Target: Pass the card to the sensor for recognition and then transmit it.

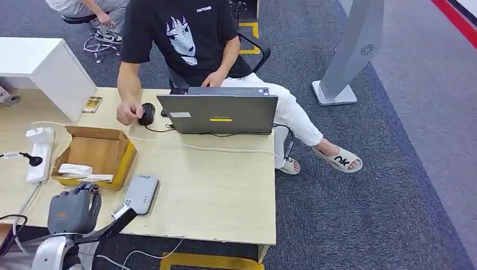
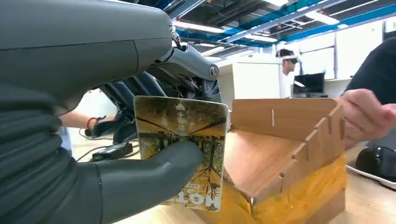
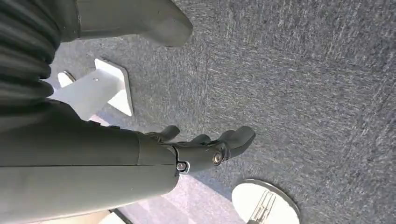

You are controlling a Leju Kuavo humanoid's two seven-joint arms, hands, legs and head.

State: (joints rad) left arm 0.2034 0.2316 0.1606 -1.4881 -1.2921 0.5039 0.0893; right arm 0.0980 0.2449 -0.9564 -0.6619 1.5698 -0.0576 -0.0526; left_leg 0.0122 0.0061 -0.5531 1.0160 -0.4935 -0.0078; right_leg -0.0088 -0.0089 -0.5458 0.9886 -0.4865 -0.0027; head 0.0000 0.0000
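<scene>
Left hand [image 2: 116, 154] pinches the card [image 2: 182, 149] beside the box [image 1: 95, 154], near the sensor [image 1: 140, 193]. Right hand [image 3: 205, 149] hangs over carpet, fingers loose, holding nothing.

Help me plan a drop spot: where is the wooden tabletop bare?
Bare: the light wooden tabletop between the grey card sensor, the grey laptop and the right edge. Crowded: the left side, with the open cardboard box, white power strip and left hand.

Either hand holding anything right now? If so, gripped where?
Left hand holds the card, thumb pressed on its printed face, fingers behind it. Right hand holds nothing and hangs over the carpet.
</scene>
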